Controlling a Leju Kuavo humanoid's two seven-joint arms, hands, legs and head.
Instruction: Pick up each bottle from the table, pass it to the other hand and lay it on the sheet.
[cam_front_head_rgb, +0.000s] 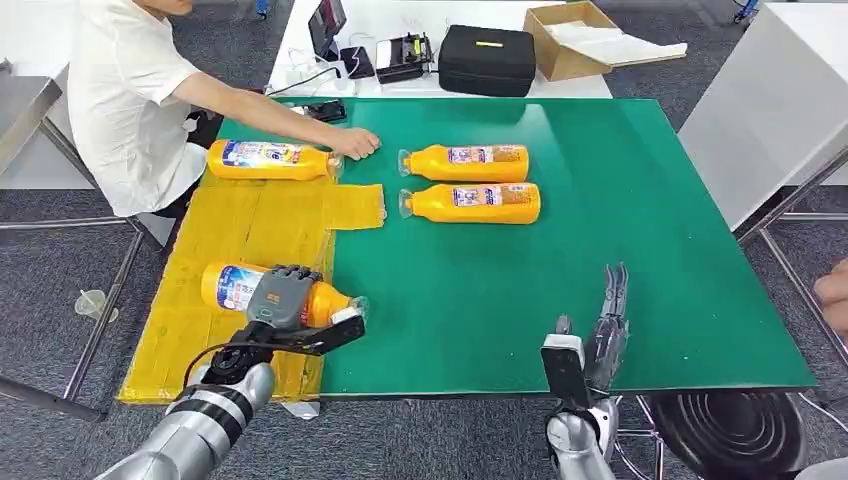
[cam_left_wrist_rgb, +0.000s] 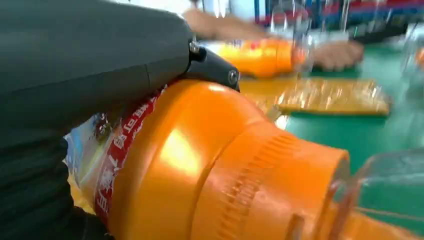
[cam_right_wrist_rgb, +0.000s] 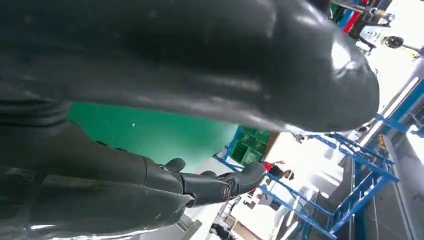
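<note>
My left hand (cam_front_head_rgb: 283, 300) grips an orange bottle (cam_front_head_rgb: 228, 286) lying on the yellow sheet (cam_front_head_rgb: 225, 330) at the near left; up close the bottle (cam_left_wrist_rgb: 200, 165) shows its red-edged label and clear cap. A second orange bottle (cam_front_head_rgb: 270, 159) lies at the sheet's far end, with a person's hand (cam_front_head_rgb: 354, 143) at its cap. Two more orange bottles (cam_front_head_rgb: 466, 162) (cam_front_head_rgb: 472, 202) lie side by side on the green table (cam_front_head_rgb: 600, 250). My right hand (cam_front_head_rgb: 605, 325) stands over the table's near edge with straight fingers (cam_right_wrist_rgb: 220, 185) and holds nothing.
A person in a white shirt (cam_front_head_rgb: 125, 95) sits at the far left, arm reaching over the table. Behind the table stand a black case (cam_front_head_rgb: 487, 60), a cardboard box (cam_front_head_rgb: 570, 40) and electronics (cam_front_head_rgb: 400, 55). A black stool (cam_front_head_rgb: 735, 430) sits at the near right.
</note>
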